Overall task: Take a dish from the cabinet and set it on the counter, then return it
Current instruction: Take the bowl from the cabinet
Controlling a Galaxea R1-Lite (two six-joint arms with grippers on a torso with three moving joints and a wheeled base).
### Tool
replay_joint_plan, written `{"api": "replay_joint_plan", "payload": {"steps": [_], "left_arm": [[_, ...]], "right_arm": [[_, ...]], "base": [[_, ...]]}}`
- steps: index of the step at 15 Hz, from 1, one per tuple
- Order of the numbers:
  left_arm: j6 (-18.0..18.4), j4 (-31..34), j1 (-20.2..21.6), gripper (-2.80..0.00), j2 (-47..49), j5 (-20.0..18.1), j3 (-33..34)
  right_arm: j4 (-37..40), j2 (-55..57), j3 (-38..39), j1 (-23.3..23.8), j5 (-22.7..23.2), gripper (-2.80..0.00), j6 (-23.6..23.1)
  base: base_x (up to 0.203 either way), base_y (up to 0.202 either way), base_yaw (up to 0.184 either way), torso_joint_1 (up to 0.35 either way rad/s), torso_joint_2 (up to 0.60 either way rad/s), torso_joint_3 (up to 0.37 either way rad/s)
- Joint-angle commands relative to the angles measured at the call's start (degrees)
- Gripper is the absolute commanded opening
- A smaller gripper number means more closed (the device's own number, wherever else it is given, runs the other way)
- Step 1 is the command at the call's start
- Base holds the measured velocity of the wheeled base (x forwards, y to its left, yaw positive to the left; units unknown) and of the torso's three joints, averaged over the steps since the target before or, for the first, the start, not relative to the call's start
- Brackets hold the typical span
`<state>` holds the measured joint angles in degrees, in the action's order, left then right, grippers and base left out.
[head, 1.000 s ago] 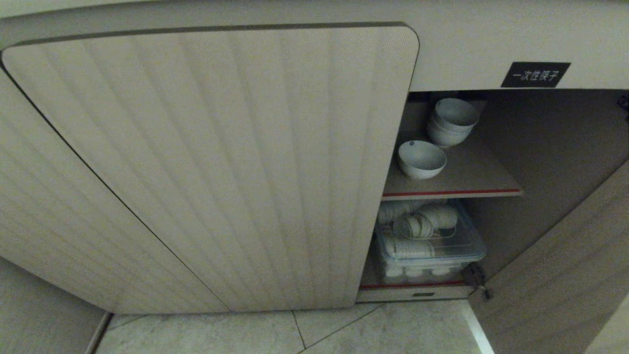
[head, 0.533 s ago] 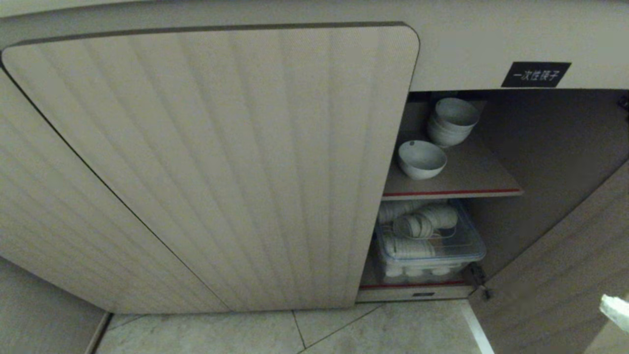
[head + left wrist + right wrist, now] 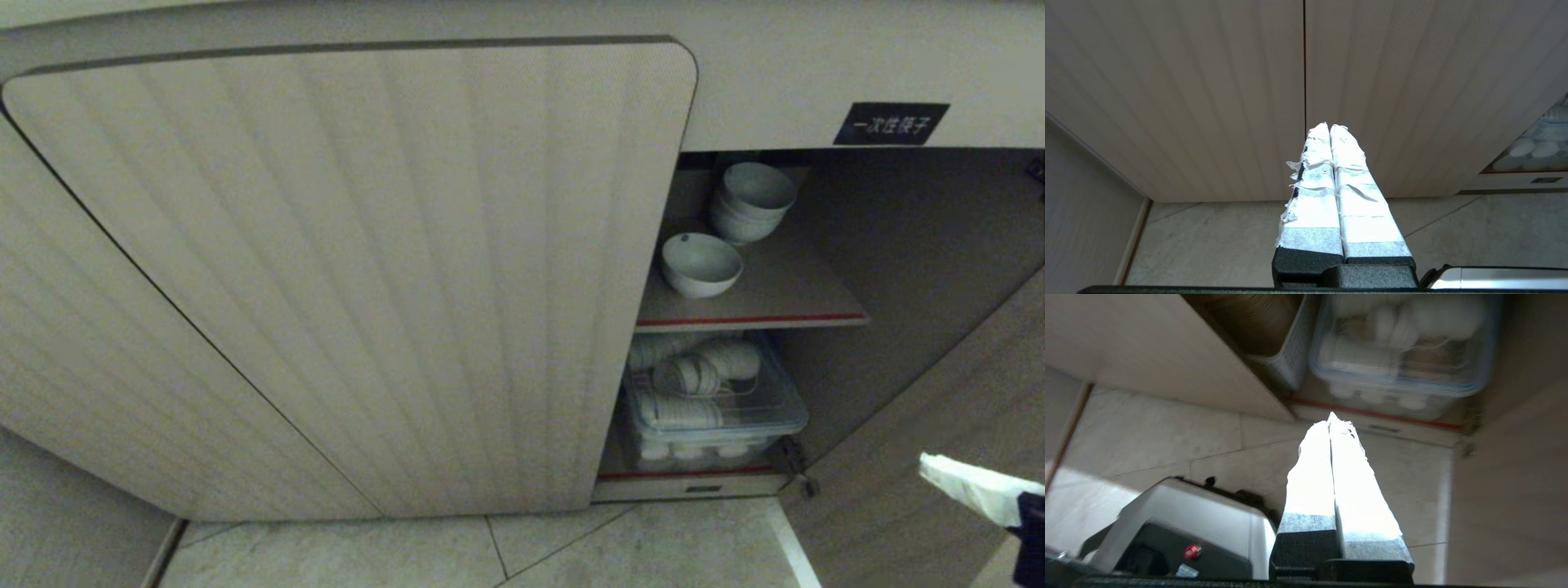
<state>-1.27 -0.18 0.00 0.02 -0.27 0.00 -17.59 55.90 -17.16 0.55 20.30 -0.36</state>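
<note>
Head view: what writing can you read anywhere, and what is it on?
"一次性筷子": white characters on the black label, on the cabinet face above the open compartment.
Small dark plate on the cabinet's bottom edge: too small to read.
Grey mark inside the single bowl: unreadable.
Wrist views: no legible text.

1. A stack of white bowls (image 3: 751, 202) sits at the back of the upper shelf.
2. Below, a clear plastic container (image 3: 712, 404) holds more white crockery.
3. Pale stone floor tiles (image 3: 571, 551) run before it.
</note>
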Motion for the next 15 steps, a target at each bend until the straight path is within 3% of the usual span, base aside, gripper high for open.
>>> {"api": "replay_joint_plan", "payload": {"steps": [1,9,15], "left_arm": [[-0.1,0.0,0.0,-2.8,0.0,0.0,0.0],[-0.1,-0.1,0.0,-2.8,0.0,0.0,0.0],[-0.1,0.0,0.0,-2.8,0.0,0.0,0.0]], "right_arm": [[-2.9,9.2,-0.4,-0.5,1.6,-2.8,0.3],[-20.3,28.8,-6.9,-1.8,3.5,-2.8,5.9],[-25.9,35.8,-13.5,-1.9,2.8,-2.8,6.6]], "base": [[0.0,0.0,0.0,0.0,0.0,0.0],[0.0,0.0,0.0,0.0,0.0,0.0],[0.0,0.0,0.0,0.0,0.0,0.0]]}}
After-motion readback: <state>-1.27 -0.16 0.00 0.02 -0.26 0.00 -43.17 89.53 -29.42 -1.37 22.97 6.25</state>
